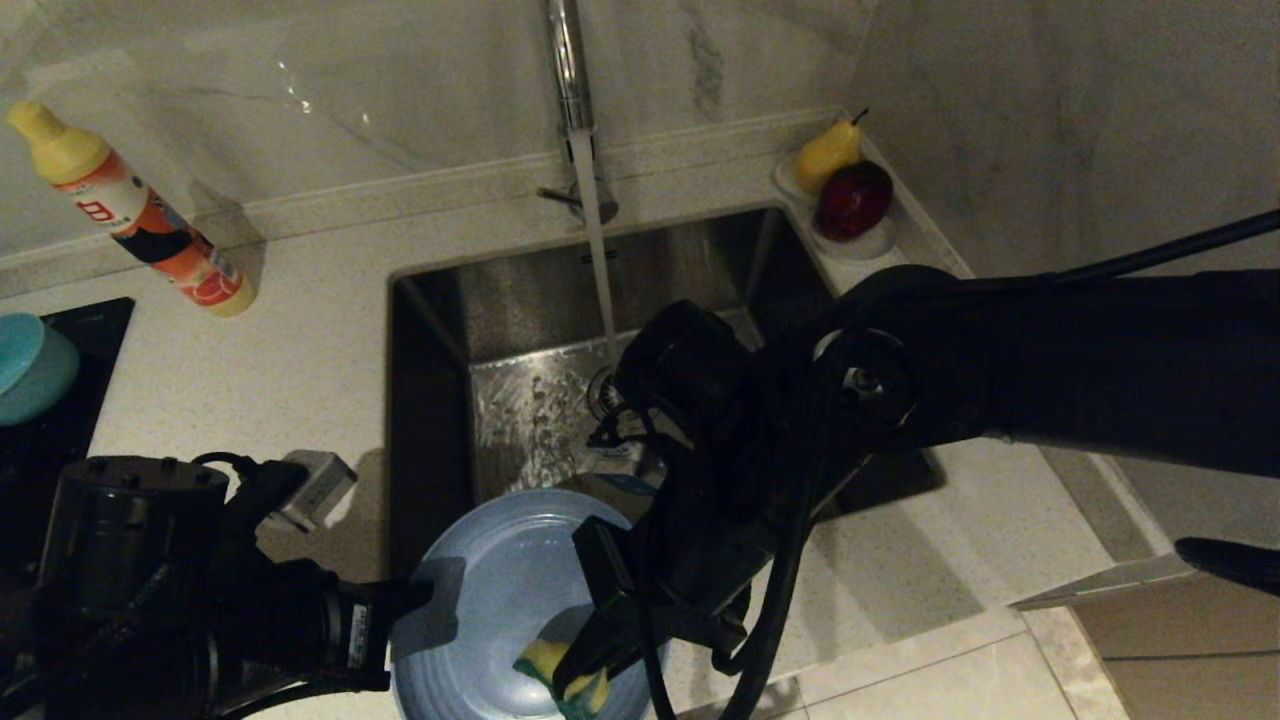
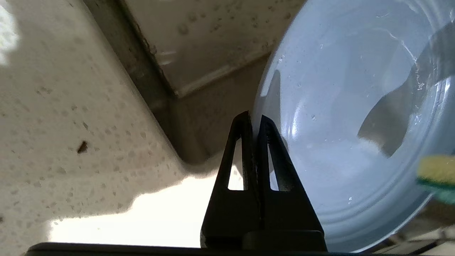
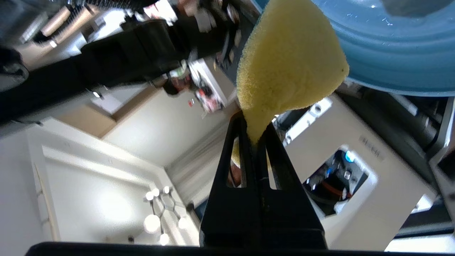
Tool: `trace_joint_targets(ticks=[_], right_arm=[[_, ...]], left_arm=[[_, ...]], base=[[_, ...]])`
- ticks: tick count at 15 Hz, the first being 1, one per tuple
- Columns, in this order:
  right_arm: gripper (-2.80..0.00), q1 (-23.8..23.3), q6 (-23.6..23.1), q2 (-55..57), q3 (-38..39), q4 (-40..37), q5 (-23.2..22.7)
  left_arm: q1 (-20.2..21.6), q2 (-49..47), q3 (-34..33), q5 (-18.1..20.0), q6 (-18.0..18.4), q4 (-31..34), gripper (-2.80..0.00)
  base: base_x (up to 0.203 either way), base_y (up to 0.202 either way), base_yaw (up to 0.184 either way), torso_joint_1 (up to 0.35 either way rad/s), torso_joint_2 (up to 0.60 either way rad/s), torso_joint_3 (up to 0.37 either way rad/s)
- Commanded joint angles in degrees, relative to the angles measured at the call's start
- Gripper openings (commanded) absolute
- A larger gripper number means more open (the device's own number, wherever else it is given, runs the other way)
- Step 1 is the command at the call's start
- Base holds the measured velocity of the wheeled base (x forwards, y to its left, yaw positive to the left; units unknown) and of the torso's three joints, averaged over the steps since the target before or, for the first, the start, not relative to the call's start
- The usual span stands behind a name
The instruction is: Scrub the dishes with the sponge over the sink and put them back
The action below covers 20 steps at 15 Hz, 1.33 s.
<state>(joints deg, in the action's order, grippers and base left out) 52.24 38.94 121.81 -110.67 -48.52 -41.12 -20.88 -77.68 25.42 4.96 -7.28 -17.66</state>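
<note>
The slate-blue ridged plate (image 1: 490, 600) hangs tilted over the near edge of the sink (image 1: 520, 300), wet inside. My left gripper (image 2: 253, 119) is shut on the plate's (image 2: 337, 117) rim, from the left. My right gripper (image 3: 253, 131) is shut on one pinched end of the yellow and teal sponge (image 3: 288, 60). The sponge (image 1: 565, 675) lies against the plate's near inner rim. Its yellow and green end also shows in the left wrist view as the sponge (image 2: 437, 177). A teal bowl (image 1: 35, 365) sits at the far left on a dark surface. The pale-yellow bowl is out of view.
Water runs from the chrome tap (image 1: 570, 70) into the basin. An orange detergent bottle (image 1: 140, 215) leans on the left counter. A pear (image 1: 828, 152) and a red apple (image 1: 853, 198) sit on a white dish at the back right corner. My right arm (image 1: 1000, 370) spans the sink.
</note>
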Motion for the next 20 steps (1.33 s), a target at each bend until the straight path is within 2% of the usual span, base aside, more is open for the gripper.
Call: trace_joint_targets(ticks=[1, 7, 12, 15, 20], right_arm=[[-2.8, 1.4, 0.1, 0.5, 0.1, -1.0, -0.3], [-2.8, 1.1, 0.1, 3.6, 0.0, -0.4, 1.0], [-2.8, -3.5, 0.0, 3.6, 0.0, 1.7, 1.4], [-2.8, -4.3, 0.2, 3.9, 0.0, 3.9, 1.7], [-2.8, -5.7, 0.2, 3.5, 0.0, 4.7, 5.0]], left_arm=[[-0.2, 0.4, -1.9, 0.4, 2.3, -0.4, -2.8], [-0.5, -2.7, 0.6, -0.1, 1.6, -0.6, -2.8], [-0.5, -3.0, 0.9, 0.0, 0.8, -0.6, -2.8], [-0.5, -3.1, 1.0, 0.1, 0.9, -0.6, -2.8], [-0.5, -3.0, 1.1, 0.1, 1.4, -0.6, -2.8]], base=[[0.0, 0.0, 0.0, 0.0, 0.0, 0.0], [0.0, 0.0, 0.0, 0.0, 0.0, 0.0], [0.0, 0.0, 0.0, 0.0, 0.0, 0.0], [0.0, 0.0, 0.0, 0.0, 0.0, 0.0], [0.0, 0.0, 0.0, 0.0, 0.0, 0.0]])
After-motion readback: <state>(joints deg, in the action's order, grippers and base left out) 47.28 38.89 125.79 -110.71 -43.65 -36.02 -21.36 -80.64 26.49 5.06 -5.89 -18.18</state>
